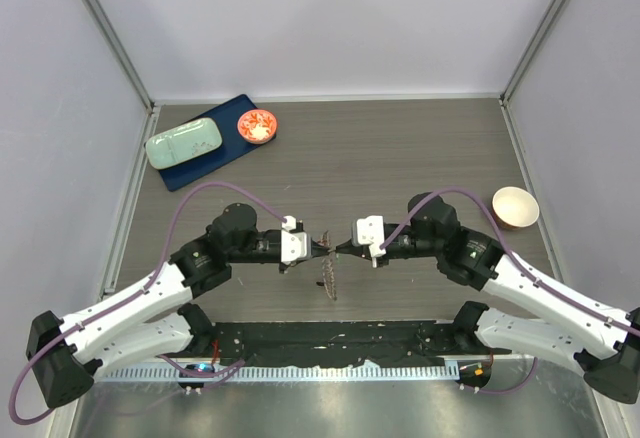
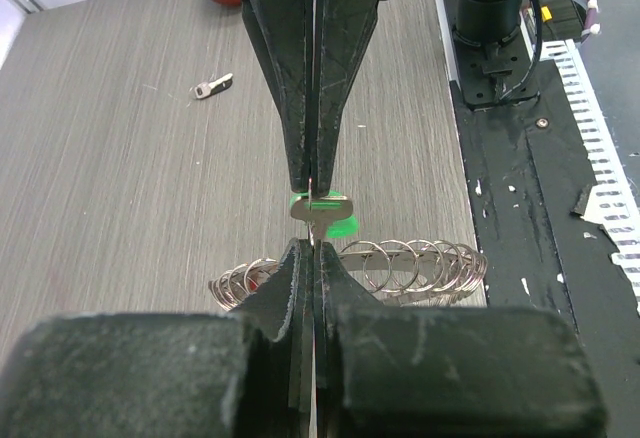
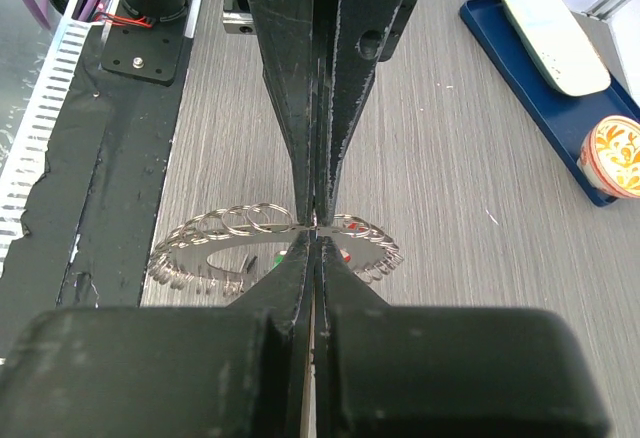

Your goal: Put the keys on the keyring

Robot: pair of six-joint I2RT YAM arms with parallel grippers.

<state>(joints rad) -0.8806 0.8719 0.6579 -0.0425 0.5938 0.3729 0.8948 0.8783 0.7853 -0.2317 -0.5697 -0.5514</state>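
Note:
The keyring (image 1: 328, 276), a grey ring fringed with small silvery rings, hangs above the table between the two arms. It also shows in the left wrist view (image 2: 410, 266) and the right wrist view (image 3: 215, 238). My left gripper (image 1: 323, 246) (image 2: 313, 248) is shut on the keyring's edge. My right gripper (image 1: 343, 248) (image 3: 317, 238) meets it tip to tip and is shut on a small metal key with a green tag (image 2: 318, 208). A red tag (image 3: 352, 226) shows at the ring. A loose key (image 2: 212, 86) lies on the table further off.
A blue tray (image 1: 205, 166) at the far left bears a pale green case (image 1: 185, 143). A red bowl (image 1: 258, 125) stands by it. A tan bowl (image 1: 515, 207) stands at the right. Black base plates (image 1: 330, 336) run along the near edge.

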